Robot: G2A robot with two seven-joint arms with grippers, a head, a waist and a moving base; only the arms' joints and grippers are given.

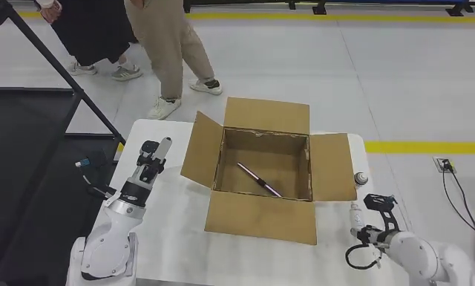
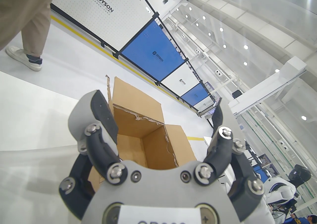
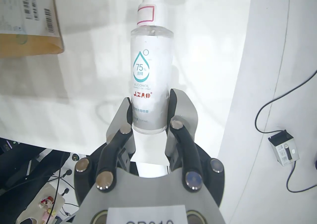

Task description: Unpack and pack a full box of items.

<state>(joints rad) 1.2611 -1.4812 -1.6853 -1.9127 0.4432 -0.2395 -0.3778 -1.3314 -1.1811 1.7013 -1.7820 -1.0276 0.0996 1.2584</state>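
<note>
- Right tool [image 3: 149, 108] is pinching the spray bottle [image 3: 151, 61] low on its clear body, one finger pressing in from each side and covering the sides of that lower part.
- In the top view the spray bottle [image 1: 355, 214] is sitting over the right end of the tabletop [image 1: 171, 234], just beside the box's right flap. Its white nozzle is pointing away from the wrist. Whether its base is touching the surface is not clear.
- Beside it, the box [image 1: 263, 219] is lying open mid-tabletop with all four flaps spread outward. The right wrist view is catching one flap corner [image 3: 29, 12] carrying labels, the rest being cut off.
- Inside the box, a thin dark rod [image 1: 258, 179] is lying slanted on the bottom. It is too small to tell what it is.
- Near the far end of the right flap, a small round object [image 1: 361, 178] is standing on the tabletop, too small to identify.
- Left tool [image 2: 161, 113] is hanging with its fingers spread wide and nothing between them. It is over the left part of the tabletop, apart from the box [image 2: 138, 121], whose torn flap edges are showing through the gap.
- From above, the left tool [image 1: 157, 154] is pointing toward the box's left flap without touching it.
- Off the tabletop's right edge, a small black unit [image 3: 283, 148] with a cable is lying on the floor.
</note>
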